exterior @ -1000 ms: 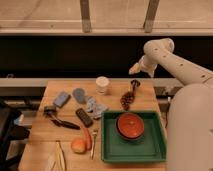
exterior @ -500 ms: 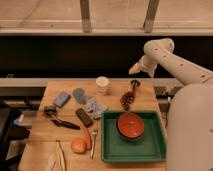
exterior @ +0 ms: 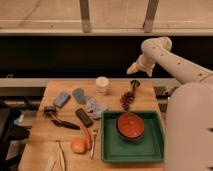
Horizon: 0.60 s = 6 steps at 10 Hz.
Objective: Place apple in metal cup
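Note:
The apple (exterior: 78,145) is small, round and yellow-orange. It lies near the front edge of the wooden table (exterior: 50,131), touching a thin orange carrot (exterior: 86,137). The metal cup (exterior: 135,84) is small and dark and stands upright at the back right of the table. It is behind a dark reddish bunch (exterior: 128,100). The gripper (exterior: 134,68) hangs in the air at the end of the white arm, just above and behind the metal cup and far from the apple. It holds nothing that I can see.
A white cup (exterior: 102,85) stands at the back middle. A green tray (exterior: 112,150) at the front right holds a red bowl (exterior: 130,125). Grey-blue items (exterior: 61,99), a black block (exterior: 83,117), a dark tool (exterior: 56,118) and a fork (exterior: 93,142) lie on the left half.

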Motion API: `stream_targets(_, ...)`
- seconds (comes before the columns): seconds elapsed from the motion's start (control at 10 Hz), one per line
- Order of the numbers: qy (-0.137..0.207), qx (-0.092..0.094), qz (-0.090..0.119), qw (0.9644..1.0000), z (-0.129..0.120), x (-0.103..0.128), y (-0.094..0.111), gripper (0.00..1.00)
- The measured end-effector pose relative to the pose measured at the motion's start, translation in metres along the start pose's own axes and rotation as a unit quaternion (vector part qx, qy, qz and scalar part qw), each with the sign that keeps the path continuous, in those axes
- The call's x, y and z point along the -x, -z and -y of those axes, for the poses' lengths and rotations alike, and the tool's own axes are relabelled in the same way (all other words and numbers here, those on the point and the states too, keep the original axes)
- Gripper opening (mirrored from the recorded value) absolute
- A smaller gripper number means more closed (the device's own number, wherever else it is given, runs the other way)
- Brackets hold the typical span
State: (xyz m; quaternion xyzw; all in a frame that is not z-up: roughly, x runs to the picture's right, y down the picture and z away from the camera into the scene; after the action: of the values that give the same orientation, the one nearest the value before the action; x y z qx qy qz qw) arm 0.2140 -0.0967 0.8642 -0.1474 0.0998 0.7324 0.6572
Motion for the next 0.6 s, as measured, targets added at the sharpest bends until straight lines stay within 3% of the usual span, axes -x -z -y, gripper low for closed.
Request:
stream_targets(0.2,0.058,0.006,-0.019,0.9981,-0.047,-0.010,-0.006,0.80)
stream_targets(0.3,0.092,0.008,-0.032,0.9952,-0.075,-0.023,-0.008,0.80)
stream_targets(0.6,0.174,0.004,-0.069,0.9823,-0.125,-0.084,-0.004,0.80)
